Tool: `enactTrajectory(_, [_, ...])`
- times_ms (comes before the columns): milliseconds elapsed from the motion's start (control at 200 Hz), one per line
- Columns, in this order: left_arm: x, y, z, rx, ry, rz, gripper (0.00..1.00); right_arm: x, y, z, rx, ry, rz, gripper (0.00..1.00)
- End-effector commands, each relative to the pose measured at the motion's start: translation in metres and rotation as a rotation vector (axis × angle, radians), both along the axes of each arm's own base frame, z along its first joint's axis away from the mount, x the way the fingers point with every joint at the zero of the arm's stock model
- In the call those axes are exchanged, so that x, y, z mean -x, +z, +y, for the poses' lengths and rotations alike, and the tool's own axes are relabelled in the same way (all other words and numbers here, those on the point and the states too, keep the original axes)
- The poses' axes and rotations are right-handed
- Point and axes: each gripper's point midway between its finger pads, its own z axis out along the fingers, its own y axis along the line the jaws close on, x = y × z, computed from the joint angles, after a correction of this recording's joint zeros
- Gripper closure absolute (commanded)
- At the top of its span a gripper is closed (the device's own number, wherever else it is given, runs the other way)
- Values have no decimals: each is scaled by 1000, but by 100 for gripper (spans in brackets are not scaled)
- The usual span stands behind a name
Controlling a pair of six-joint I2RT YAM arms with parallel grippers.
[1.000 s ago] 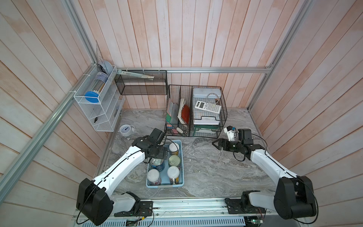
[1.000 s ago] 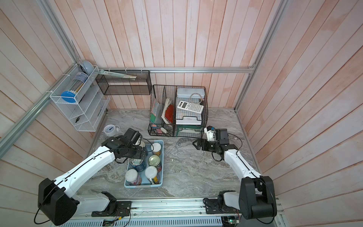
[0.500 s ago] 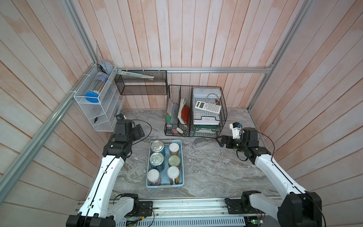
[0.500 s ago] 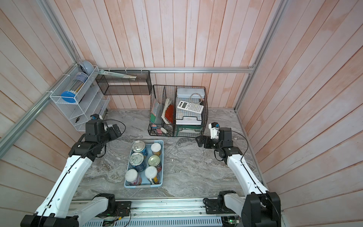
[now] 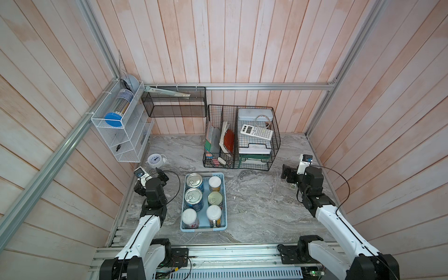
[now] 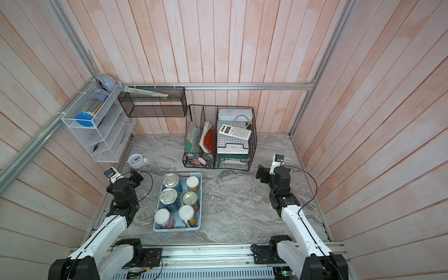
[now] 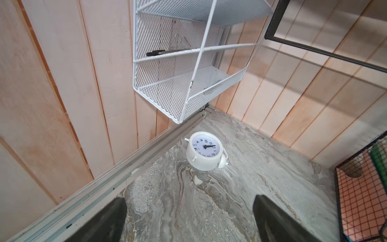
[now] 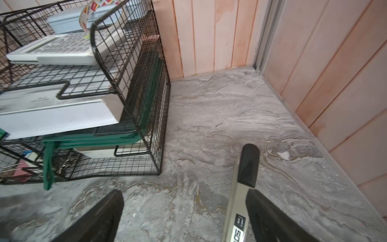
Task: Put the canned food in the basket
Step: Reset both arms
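Note:
The light blue basket (image 5: 183,204) (image 6: 157,206) sits on the marble table, front centre, in both top views. The canned food stands upright inside it: two blue-labelled cans (image 5: 194,180) (image 5: 193,197), a third metal can (image 5: 214,197) and three white-lidded jars (image 5: 214,182) (image 5: 189,216) (image 5: 213,214). My left gripper (image 5: 151,180) (image 7: 189,201) is open and empty, left of the basket, facing a white clock. My right gripper (image 5: 291,175) (image 8: 185,194) is open over a beige, black-capped object on the table at the far right, holding nothing. Neither wrist view shows the basket.
A white alarm clock (image 7: 205,150) (image 5: 155,160) lies just ahead of the left gripper, below the white wire rack (image 5: 121,131). The black wire organiser (image 5: 242,138) stands at the back. A beige pen with a black cap (image 8: 240,188) lies beside a right fingertip.
The left arm has drawn back from over the basket to the left wall by the clock. The right arm has shifted right, away from the organiser, and its jaws have widened a little.

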Motion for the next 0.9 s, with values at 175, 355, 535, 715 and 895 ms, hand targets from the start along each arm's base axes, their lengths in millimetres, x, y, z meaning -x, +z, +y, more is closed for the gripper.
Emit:
enactTrajectory(175, [1, -2, -2, -46, -20, -126, 0, 7, -18, -31, 121, -122, -133, 2])
enactTrajectory(355, [-6, -19, -2, -75, -31, -118, 0, 24, -31, -32, 122, -122, -259, 2])
enactTrajectory(535, [-11, -24, 0, -64, -54, -166, 0, 16, -22, -26, 158, -80, -321, 2])
enactTrajectory(715, [-18, -31, -12, -77, -142, -173, 0, 14, -18, -36, 148, -143, -360, 2])
enactTrajectory(895, [-25, -39, -18, -91, -184, -165, 0, 16, -20, -37, 157, -147, -392, 2])
